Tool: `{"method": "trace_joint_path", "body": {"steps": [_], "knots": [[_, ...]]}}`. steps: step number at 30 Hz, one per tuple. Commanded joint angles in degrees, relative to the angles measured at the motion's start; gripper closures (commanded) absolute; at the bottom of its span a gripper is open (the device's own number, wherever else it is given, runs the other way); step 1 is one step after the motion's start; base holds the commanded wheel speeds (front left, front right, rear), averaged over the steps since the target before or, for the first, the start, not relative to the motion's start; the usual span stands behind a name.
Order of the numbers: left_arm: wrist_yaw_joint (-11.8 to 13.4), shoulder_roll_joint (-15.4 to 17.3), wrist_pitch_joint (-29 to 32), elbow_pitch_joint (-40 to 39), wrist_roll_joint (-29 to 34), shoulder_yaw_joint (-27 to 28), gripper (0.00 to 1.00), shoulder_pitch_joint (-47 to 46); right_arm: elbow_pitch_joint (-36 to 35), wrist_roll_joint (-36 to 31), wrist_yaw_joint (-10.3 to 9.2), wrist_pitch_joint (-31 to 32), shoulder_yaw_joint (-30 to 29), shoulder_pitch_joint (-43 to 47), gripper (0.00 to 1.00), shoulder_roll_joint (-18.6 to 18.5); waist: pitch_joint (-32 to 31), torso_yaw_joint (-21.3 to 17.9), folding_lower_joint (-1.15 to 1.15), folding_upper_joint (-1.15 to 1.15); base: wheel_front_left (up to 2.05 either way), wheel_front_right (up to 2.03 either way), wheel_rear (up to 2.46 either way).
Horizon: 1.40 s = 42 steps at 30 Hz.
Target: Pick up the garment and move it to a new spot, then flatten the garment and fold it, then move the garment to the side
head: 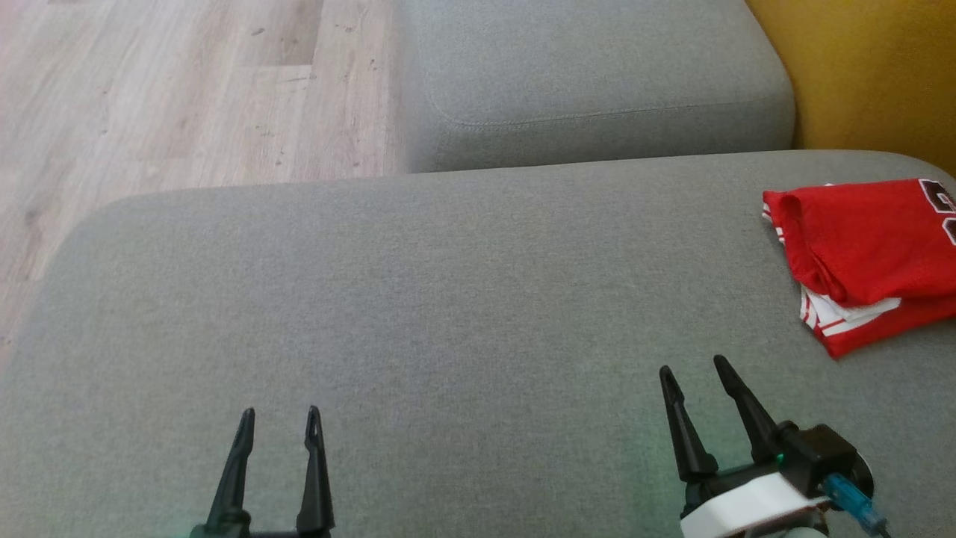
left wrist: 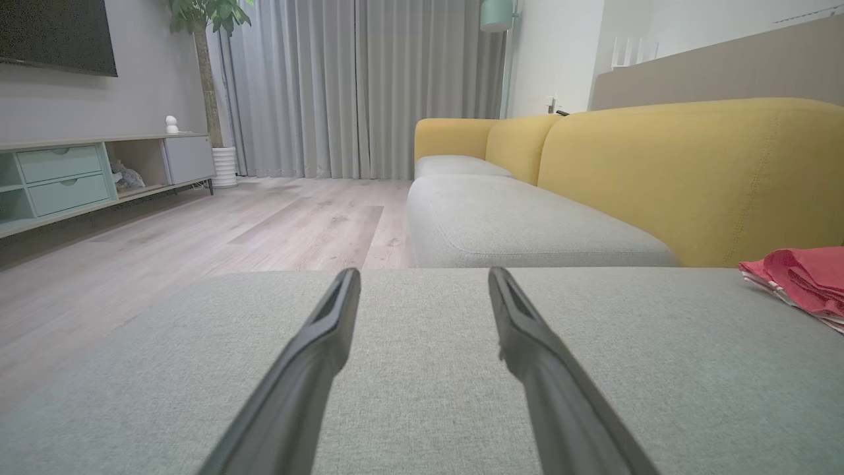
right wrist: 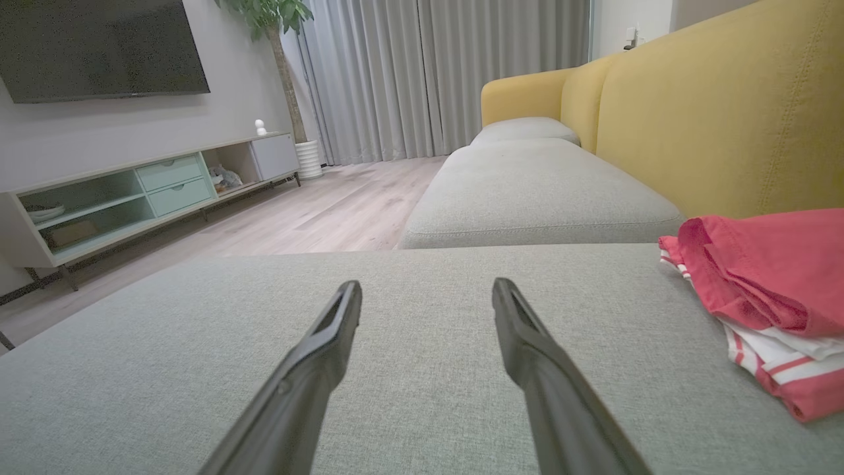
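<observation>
the red garment (head: 866, 254) lies on the gray cushion (head: 448, 299), ahead and to the right of the nearer right hand (head: 698, 370); both it and the left hand (head: 280, 415) are open and empty.

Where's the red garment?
The red garment lies folded on the grey cushion at the head view's right edge, near the yellow backrest, ahead-right of the right gripper.

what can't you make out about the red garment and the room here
1. Red garment: right part cut off by the head view's right edge; full outline unknown.
2. Its dark print: cut by the same edge, unreadable.
3. Items on the TV stand's shelf: too small, right wrist view.
</observation>
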Motion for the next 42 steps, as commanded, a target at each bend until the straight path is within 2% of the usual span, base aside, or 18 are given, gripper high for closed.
{"method": "trace_joint_path", "body": {"steps": [1,9,10,14,42], "knots": [[0.4,-0.3,-0.1,-1.4,-0.3,2.3,0.0,-1.7,-2.1,-0.4,-0.04,-0.6,0.9,-1.3,0.0,0.3,-0.1,-0.2,0.01,0.0,0.0,0.0,0.0],[1.2,-0.4,-0.1,-0.7,-0.3,2.1,0.0,-1.8,-2.1,-0.5,-0.04,-0.6,0.7,-1.5,0.0,0.5,0.0,-1.0,0.01,0.0,0.0,0.0,0.0],[1.0,0.0,0.0,1.1,0.0,0.0,1.0,0.2,0.2,-0.1,0.0,0.0,-0.3,0.0,1.0,0.5,0.0,-1.1,0.01,0.0,0.0,0.0,0.0],[1.0,0.0,0.2,4.8,-0.1,-0.4,1.0,1.3,3.8,0.0,0.0,0.2,0.0,1.3,1.0,0.5,0.0,-1.1,0.01,0.0,0.0,0.0,0.0],[-2.0,1.0,3.6,6.4,-19.7,1.9,1.0,-3.0,3.0,19.1,-0.01,3.6,-2.4,-1.2,1.0,-0.5,0.9,-1.2,0.01,0.0,0.0,0.0,0.0]]}}
